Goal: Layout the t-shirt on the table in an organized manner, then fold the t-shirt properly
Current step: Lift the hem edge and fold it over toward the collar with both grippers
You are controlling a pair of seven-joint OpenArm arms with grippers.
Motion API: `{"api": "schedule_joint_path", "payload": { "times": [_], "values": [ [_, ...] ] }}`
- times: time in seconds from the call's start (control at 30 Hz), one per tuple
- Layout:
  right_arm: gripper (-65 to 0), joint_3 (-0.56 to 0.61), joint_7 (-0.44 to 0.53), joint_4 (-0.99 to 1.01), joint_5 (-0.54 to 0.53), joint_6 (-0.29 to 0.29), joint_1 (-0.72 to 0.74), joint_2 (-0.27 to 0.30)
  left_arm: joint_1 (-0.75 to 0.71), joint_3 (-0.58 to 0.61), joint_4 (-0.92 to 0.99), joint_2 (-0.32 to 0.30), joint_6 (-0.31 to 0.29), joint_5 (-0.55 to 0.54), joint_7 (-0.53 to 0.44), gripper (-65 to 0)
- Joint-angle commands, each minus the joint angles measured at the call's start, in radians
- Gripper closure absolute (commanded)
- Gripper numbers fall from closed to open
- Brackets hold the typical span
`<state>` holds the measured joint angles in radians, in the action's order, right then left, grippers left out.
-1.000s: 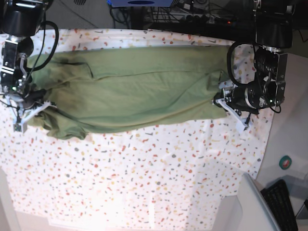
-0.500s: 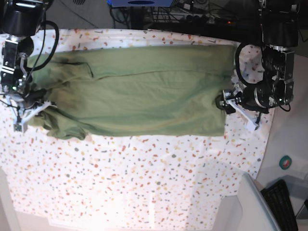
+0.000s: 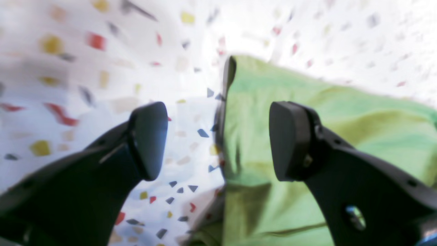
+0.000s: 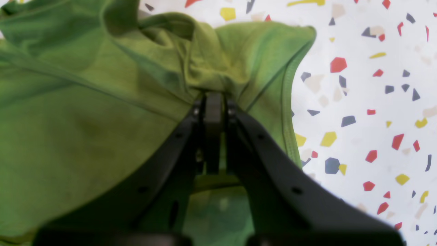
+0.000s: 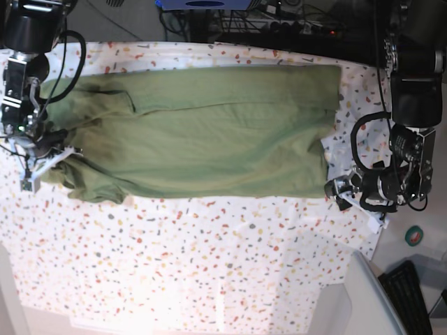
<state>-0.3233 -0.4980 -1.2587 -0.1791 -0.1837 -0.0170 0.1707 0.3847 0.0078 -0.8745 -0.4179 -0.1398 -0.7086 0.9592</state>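
The olive-green t-shirt [image 5: 209, 136] lies spread lengthwise across the far half of the speckled table [image 5: 209, 265]. In the base view my left gripper [image 5: 353, 197] is at the shirt's near right corner, open and holding nothing. The left wrist view shows its jaws [image 3: 218, 140] wide apart, straddling the t-shirt's edge [image 3: 259, 102] where it meets the table [image 3: 102, 85]. My right gripper [image 5: 45, 162] is at the shirt's left end. It [image 4: 213, 99] is shut on a bunched fold of the t-shirt [image 4: 85, 119] beside a hemmed edge, low over the table [image 4: 375, 102].
A plain grey bin [image 5: 363, 300] stands off the table's front right corner, with a black keyboard [image 5: 408, 293] and a green tape roll [image 5: 415, 236] beside it. Cables and equipment [image 5: 279, 24] line the back edge.
My left gripper has opened, let go of the shirt's right edge and moved toward the front of the table. The shirt's right end now lies flatter and wider. The right gripper has held still.
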Motion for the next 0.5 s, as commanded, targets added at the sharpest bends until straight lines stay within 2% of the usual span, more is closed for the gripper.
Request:
{"api": "schedule_joint_path", "payload": {
  "times": [0.0,0.2,0.3,0.47],
  "values": [
    [0.0,-0.004,0.019,-0.022,-0.004,-0.006,0.015,0.014,0.049,0.031,0.028,-0.017,-0.004,-0.009,-0.044,-44.8],
    [0.0,-0.004,0.019,-0.022,-0.004,-0.006,0.015,0.014,0.142,0.209,0.209,-0.011,-0.004,-0.009,-0.184,-44.8],
    [0.0,-0.004,0.019,-0.022,-0.004,-0.006,0.015,0.014,0.15,0.237,0.223,-0.008,-0.004,-0.009,-0.211,-44.8],
    [0.0,-0.004,0.019,-0.022,-0.004,-0.006,0.015,0.014,0.145,0.245,0.225,0.035,-0.004,-0.009,-0.214,-44.8]
  ]
}}
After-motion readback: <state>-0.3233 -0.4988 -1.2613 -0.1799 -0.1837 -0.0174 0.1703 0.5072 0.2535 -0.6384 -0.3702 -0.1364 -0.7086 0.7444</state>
